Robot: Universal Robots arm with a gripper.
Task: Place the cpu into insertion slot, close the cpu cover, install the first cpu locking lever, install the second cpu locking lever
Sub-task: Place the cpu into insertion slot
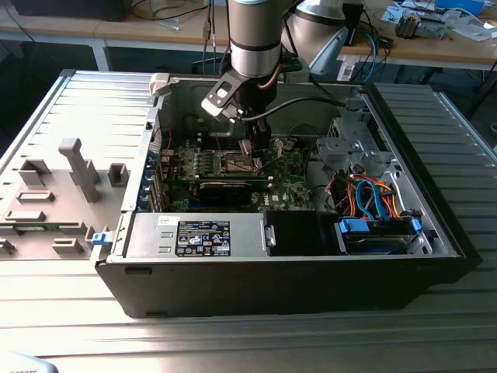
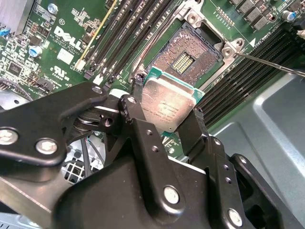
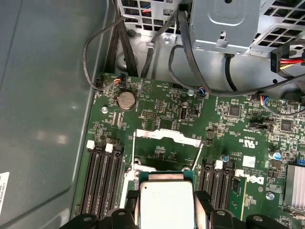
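My gripper point(image 2: 167, 100) is shut on the cpu point(image 2: 169, 109), a small square chip with a pale silvery top and a green edge, gripped by two opposite sides. It hangs just above the motherboard, beside the open insertion slot point(image 2: 188, 59), whose gold contact field is bare. In the first wrist view the cpu point(image 3: 167, 204) sits between the black fingers point(image 3: 203, 202), and the silvery cpu cover point(image 3: 164, 137) stands swung open beyond it. A thin metal locking lever point(image 2: 271, 63) sticks out free beside the slot. In the exterior view the gripper point(image 1: 253, 152) reaches down into the open computer case.
Black memory slots point(image 2: 133, 38) run along both sides of the socket. Loose cables point(image 3: 143, 52) and a grey drive cage point(image 3: 224, 21) lie past the board. The case wall point(image 3: 43, 119) rises close by, and a power supply point(image 1: 198, 237) lines the case's near edge.
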